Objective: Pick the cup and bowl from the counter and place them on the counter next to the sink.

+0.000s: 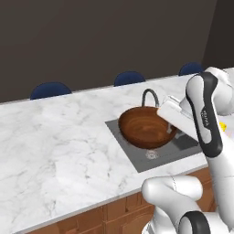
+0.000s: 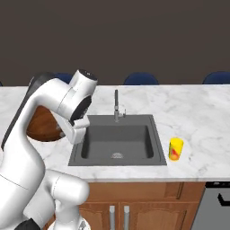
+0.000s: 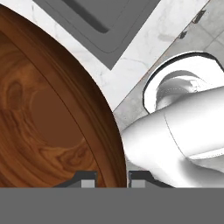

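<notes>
The gripper (image 3: 111, 177) holds the bowl (image 1: 147, 127) by its rim, jaws narrow with one finger inside and one outside, above the sink (image 2: 117, 141). The bowl looks rigid, wide and off-balance in a rim pinch; keep it level. The cup (image 2: 175, 149) stands on the counter (image 2: 197, 117) beside the sink.

Reddish-brown wood-grained bowl (image 1: 146, 127), yellow cup (image 2: 175, 148), grey-veined white counter (image 1: 59, 146).

The bowl (image 1: 147, 126) hangs over the sink's (image 2: 117, 140) left edge; the cup (image 2: 175, 149) stands on the counter (image 2: 197, 112) just right of the sink.
</notes>
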